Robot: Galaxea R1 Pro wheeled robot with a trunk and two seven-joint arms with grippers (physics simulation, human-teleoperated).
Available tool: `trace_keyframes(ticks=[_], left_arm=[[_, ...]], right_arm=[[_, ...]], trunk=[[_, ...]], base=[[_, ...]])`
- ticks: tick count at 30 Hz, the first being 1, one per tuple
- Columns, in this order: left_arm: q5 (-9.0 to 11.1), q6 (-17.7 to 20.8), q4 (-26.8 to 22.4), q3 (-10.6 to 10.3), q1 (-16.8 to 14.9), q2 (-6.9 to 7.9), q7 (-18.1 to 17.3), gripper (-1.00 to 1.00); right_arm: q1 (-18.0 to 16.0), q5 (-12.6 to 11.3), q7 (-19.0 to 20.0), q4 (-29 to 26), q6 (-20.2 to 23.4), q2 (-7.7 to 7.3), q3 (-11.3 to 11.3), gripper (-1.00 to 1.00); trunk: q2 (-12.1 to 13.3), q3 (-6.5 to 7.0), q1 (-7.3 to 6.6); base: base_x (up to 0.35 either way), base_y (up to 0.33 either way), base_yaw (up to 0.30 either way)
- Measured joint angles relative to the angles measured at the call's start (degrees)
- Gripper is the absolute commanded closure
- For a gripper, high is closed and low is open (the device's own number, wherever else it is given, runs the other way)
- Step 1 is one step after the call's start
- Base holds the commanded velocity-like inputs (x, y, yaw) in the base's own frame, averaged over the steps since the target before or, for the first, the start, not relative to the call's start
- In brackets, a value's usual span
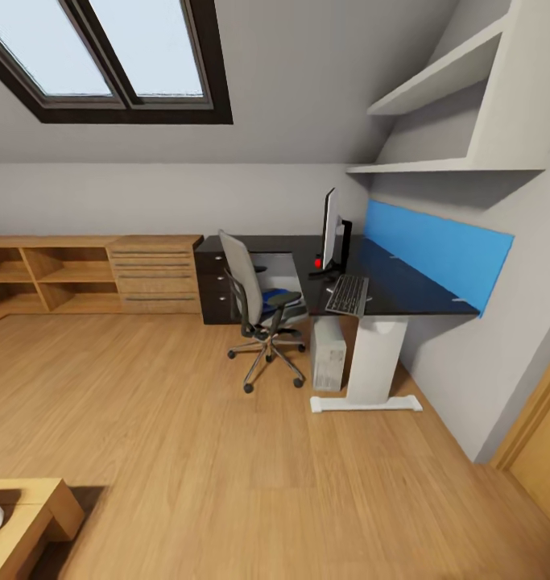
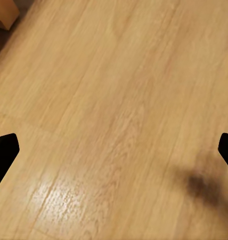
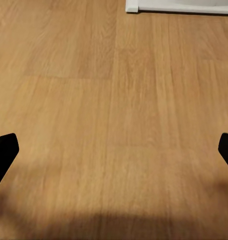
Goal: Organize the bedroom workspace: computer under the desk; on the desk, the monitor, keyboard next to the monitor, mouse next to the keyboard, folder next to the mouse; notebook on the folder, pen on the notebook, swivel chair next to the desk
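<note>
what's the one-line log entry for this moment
phase: approaching desk | left gripper: open, over floor | right gripper: open, over floor | folder: on chair | keyboard: on desk

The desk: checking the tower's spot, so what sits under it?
Under the desk stands the computer, beside the white leg. The space farther back is hidden by the desktop.

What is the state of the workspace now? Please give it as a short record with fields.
room: attic bedroom, wood floor
desk: black top, against the right wall
monitor: upright on the desk
keyboard: on the desk, in front of the monitor
computer: on the floor under the desk
swivel chair: beside the desk
folder: blue, on the chair seat
left gripper: open, over bare floor
right gripper: open, over bare floor
</note>
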Motion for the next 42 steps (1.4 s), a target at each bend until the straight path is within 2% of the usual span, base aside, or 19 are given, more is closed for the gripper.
trace_keyframes(ticks=[28, 36, 38, 40, 42], left_arm=[[0.0, 0.0, 0.0, 0.0, 0.0, -0.08, 0.0, -1.0], [-0.3, -0.1, 0.0, -0.2, 0.0, -0.17, -0.5, -1.0], [-0.3, -0.1, 0.0, -0.4, 0.0, -0.18, -0.5, -1.0], [-0.3, 0.2, -2.4, -0.5, 0.0, -0.09, -0.5, -1.0], [-0.3, 0.7, -4.4, -0.6, 0.0, -0.06, -0.4, -1.0]], right_arm=[[0.0, 0.0, 0.0, 0.0, -0.1, 0.08, 0.0, -1.0], [0.0, -0.3, -0.1, -0.9, -0.2, 0.23, 0.1, -1.0], [0.0, -0.4, -0.2, -2.6, -0.1, 0.45, 0.1, -1.0], [-0.1, -1.3, -0.3, -6.6, 0.7, 1.21, -0.1, -1.0], [-0.1, -2.1, -0.4, -8.1, 1.6, 1.49, -0.2, -1.0]], trunk=[[-11.2, -5.03, 6.15], [-11.2, -5.03, 6.13], [-11.2, -5.03, 6.13], [-11.2, -5.02, 6.13], [-11.2, -5.03, 6.13]], base=[[0.0, 0.0, 0.0], [0.135, 0.0, 0.0], [0.285, 0.0, 0.0], [0.305, -0.002, 0.0], [0.312, -0.009, 0.0]])
